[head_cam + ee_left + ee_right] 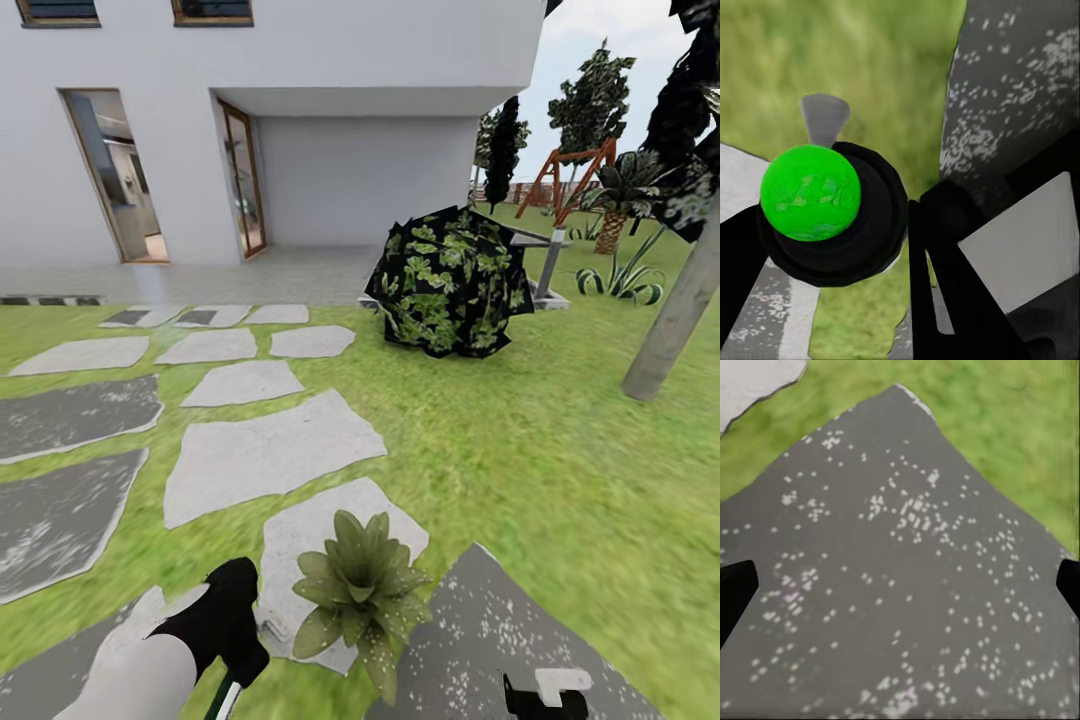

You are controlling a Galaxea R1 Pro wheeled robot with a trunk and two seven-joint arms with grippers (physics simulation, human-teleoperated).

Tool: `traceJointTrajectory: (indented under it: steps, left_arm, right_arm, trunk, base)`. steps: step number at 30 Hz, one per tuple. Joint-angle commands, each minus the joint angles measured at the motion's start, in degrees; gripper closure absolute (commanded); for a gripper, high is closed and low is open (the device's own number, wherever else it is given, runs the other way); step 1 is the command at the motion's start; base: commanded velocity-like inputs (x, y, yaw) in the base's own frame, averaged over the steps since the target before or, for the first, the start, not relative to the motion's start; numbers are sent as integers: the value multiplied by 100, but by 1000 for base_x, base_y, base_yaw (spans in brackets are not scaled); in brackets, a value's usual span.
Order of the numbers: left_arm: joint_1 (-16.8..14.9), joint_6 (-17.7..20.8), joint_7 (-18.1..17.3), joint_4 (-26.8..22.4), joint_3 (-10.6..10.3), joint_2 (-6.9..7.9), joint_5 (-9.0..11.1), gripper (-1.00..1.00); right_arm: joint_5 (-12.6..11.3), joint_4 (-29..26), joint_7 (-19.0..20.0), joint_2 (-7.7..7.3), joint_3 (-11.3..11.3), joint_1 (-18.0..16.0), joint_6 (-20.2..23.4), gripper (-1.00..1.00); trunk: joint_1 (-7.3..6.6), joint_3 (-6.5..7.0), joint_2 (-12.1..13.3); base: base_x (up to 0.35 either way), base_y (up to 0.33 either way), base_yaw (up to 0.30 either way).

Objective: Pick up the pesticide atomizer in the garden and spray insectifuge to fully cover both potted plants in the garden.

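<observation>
At the bottom centre of the head view, one potted plant [360, 585], a low rosette of pointed green leaves, stands on a pale stepping stone [300, 560] of the garden lawn [520, 440]. Just to its left, at the lower left of the frame, the left claw [222, 625] hangs on its white arm, with a thin green stem running down from it to the frame's edge. In the left wrist view the left claw [870, 225] is clenched on the pesticide atomizer [832, 214], a black round body with a bright green cap and a grey nozzle tip, its dark fingers [945, 270] pressed to either side. The right claw [545, 697] shows at the bottom right of the head view over a dark speckled paving slab [470, 620]; in the right wrist view its two fingertips [735, 592] sit at opposite edges of the frame with bare slab [900, 585] between, so it appears released. Farther back, right of centre, a big dark broad-leaved bush [450, 280] stands before the white house [300, 120].
</observation>
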Motion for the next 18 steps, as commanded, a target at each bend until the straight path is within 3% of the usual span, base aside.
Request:
traceJointTrajectory:
  steps: [1,5,9,14,15,17,18]
  left_arm:
    - [-1,13,-70,-11,-8,-49,-66,100]
    - [-1,15,-85,39,-11,-70,-70,100]
    - [7,13,-85,145,-24,116,-67,100]
    - [8,10,-77,329,-19,177,-73,100]
    - [8,0,-100,335,19,180,-31,100]
    - [8,-262,-118,339,296,173,369,100]
    - [8,-340,-113,337,339,167,457,100]
  right_arm:
    - [61,11,-26,1,-29,-7,-22,-100]
    - [61,11,-26,1,-29,-7,-22,-100]
    - [62,11,-26,1,-29,-7,-22,-100]
    - [65,11,-26,1,-27,-7,-22,-100]
    - [64,11,-26,1,-26,-7,-22,-100]
    - [66,11,-26,1,-22,-7,-23,-100]
    - [65,11,-26,1,-21,-7,-23,-100]
  trunk:
    - [-1,-5,-2]
    - [-1,-5,-2]
    - [-1,-5,-2]
    - [-1,-5,-2]
    - [-1,-5,-2]
    - [-1,-5,-2]
    - [-1,-5,-2]
  base:
    - [0,1,-288]
    - [0,0,-155]
    - [0,0,-11]
    - [0,0,0]
    - [0,0,0]
    - [0,0,0]
    - [0,0,0]
